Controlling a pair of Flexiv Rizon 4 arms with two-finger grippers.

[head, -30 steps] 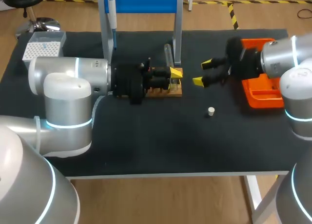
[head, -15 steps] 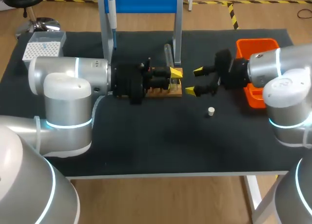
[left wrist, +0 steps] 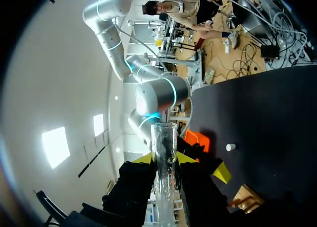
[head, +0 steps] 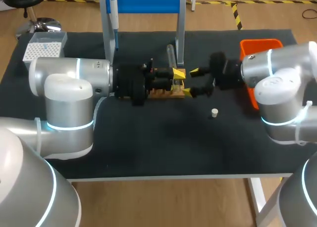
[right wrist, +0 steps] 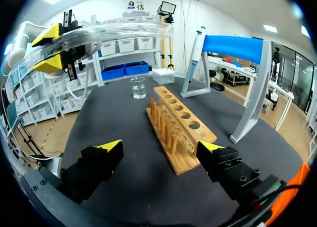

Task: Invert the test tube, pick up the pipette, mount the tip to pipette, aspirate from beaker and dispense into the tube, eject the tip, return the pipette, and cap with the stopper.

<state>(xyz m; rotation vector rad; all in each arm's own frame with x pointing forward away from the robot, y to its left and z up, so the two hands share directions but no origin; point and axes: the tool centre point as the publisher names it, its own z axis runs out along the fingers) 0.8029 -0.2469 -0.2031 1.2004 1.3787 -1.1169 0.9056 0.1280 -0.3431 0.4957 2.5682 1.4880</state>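
left gripper (left wrist: 163,160): clamped on test tube (left wrist: 163,138) | right gripper (right wrist: 158,150): fingers apart, empty; rack (right wrist: 181,130) just ahead, tube above it | risk: off-centre closing could make the glass slip or strike the rack; stopper (head: 214,113) beside the right gripper could be knocked

This is a laboratory bench fitted out for robot liquid handling. On the black-covered table (head: 148,148) stands a pale wooden rack (right wrist: 177,119) with a row of round holes and pegs, and a small clear glass beaker (right wrist: 139,87) sits beyond it. A white-and-blue pipette (head: 114,17) hangs on a grey stand with a blue top bar (head: 148,2). A white box with a gridded top (head: 43,51) sits at one far corner, an orange plastic tray (head: 260,45) at the other. A small white stopper (head: 214,113) lies loose. The silver-grey left arm (head: 69,83) carries a clear glass test tube (left wrist: 163,158), and a matching right arm (head: 277,78) faces it.
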